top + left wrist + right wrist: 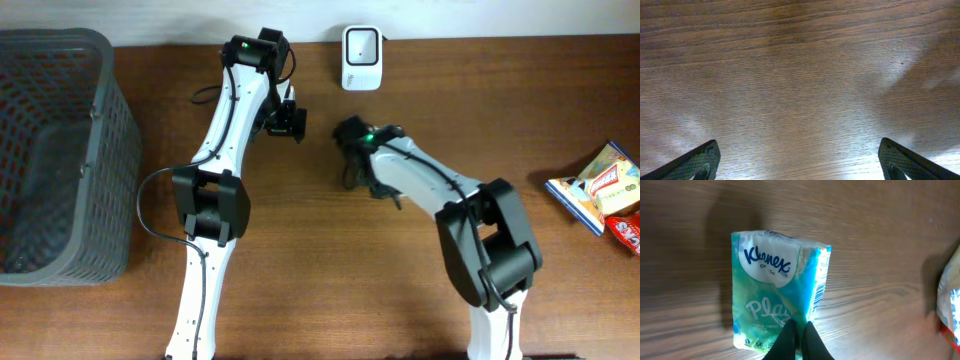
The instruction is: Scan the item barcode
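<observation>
A teal and white Kleenex tissue pack [777,280] fills the middle of the right wrist view, above the brown wooden table. My right gripper [799,326] is shut on the pack's lower edge, its two black fingers pressed close together on the wrapper. A barcode shows on the pack's right side. In the overhead view the right gripper [352,160] is at the table's middle back and the arm hides the pack. The white barcode scanner [360,57] stands at the back edge, just beyond it. My left gripper [290,120] hovers to the scanner's left, open, with only bare wood between its fingertips [705,157].
A grey plastic bin [60,150] takes up the left end of the table. Colourful snack packets [605,185] lie at the right edge, and one of them [951,295] shows at the right border of the right wrist view.
</observation>
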`<action>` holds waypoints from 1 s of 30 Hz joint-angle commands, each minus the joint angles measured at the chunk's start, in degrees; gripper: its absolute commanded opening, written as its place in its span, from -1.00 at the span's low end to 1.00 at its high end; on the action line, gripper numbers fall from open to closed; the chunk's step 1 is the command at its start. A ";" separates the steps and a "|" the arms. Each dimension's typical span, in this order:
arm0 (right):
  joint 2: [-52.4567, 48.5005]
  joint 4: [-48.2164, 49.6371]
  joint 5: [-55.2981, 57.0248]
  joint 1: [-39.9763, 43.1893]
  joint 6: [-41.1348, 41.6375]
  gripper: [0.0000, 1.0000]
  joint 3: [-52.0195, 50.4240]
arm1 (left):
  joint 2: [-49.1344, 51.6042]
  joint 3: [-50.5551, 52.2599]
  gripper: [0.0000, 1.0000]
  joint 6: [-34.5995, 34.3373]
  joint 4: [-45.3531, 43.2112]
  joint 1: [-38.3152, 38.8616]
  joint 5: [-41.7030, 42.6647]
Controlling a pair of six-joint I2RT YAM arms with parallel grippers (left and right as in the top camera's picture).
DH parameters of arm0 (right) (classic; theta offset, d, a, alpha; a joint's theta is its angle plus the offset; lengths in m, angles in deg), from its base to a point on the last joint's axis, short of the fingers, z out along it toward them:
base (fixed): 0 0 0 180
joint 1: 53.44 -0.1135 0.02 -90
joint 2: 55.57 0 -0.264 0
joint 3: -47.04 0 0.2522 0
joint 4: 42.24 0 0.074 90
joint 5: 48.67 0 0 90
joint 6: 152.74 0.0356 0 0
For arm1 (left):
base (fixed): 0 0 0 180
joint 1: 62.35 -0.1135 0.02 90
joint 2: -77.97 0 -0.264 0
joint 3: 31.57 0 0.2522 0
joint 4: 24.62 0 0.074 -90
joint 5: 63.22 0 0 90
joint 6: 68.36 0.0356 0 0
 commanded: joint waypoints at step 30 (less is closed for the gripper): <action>-0.42 -13.11 -43.04 30.23 -8.13 0.97 17.81 | -0.96 0.22 -0.93 13.70 2.16 6.67 28.22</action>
